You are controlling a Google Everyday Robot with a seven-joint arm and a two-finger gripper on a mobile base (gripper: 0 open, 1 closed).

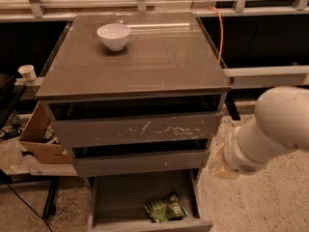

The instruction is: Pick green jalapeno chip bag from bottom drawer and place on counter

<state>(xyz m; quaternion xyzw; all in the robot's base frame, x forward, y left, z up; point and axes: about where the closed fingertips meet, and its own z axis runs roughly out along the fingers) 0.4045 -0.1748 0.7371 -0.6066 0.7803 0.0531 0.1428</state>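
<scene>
Pulled out at the cabinet's foot: bottom drawer (104, 202), green jalapeno chip bag (165, 209) crumpled by its front wall, right of middle. Off the counter (159, 62) front right corner, lower down beside the drawer fronts: gripper (219, 164), open or closed impossible to tell. White bowl (114, 36) near the back left corner, cardboard box (38, 139) off the left edge, orange cable (221, 33) along the right edge.

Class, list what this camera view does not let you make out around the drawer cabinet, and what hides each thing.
- gripper: right of the drawers, mostly hidden by the white arm.
- green jalapeno chip bag: printing too small to read.
- bottom drawer: front cut off by the lower picture edge.
- upper drawer: inside lost in shadow under the counter.
</scene>
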